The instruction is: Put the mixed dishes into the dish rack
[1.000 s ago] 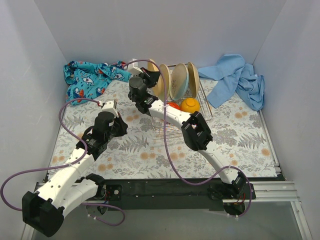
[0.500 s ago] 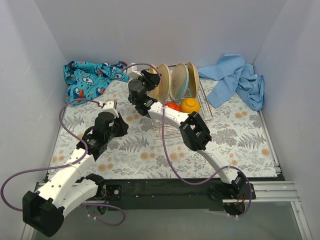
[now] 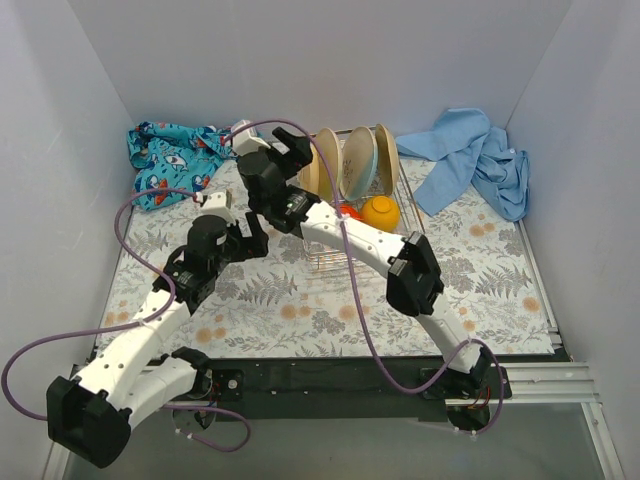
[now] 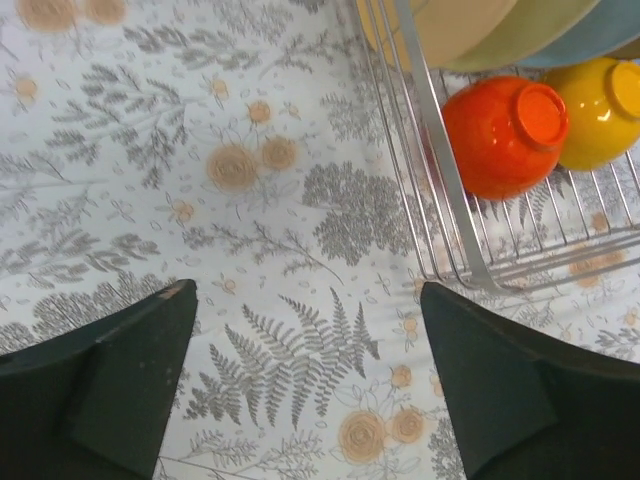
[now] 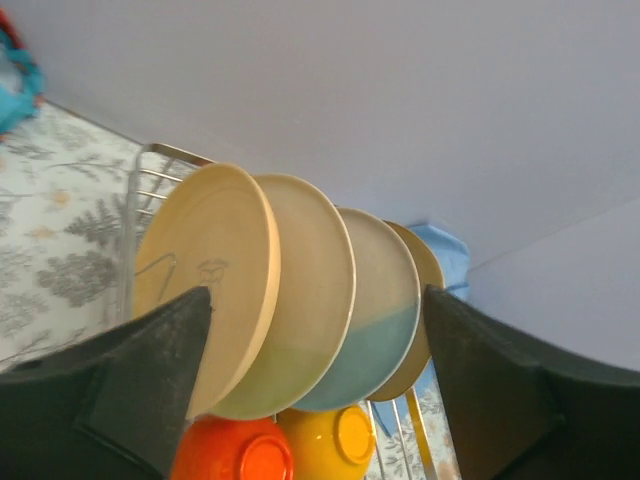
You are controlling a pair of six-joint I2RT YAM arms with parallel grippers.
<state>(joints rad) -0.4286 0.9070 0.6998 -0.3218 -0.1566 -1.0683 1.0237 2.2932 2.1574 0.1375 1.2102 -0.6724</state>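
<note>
The dish rack sits at the back middle of the table. Several plates stand upright in it; the right wrist view shows a tan plate, a cream one and a cream-and-light-blue plate. A red-orange bowl and a yellow-orange bowl lie upside down in front of them. My right gripper hangs open just left of the plates, holding nothing. Over the floral mat at the rack's near left corner, my left gripper is open and empty.
A blue patterned cloth lies at the back left and a plain light-blue cloth at the back right. White walls close in three sides.
Both grippers went from shut to open. The right gripper drew back to the left, away from the plates. The left gripper shifted slightly toward the rack.
</note>
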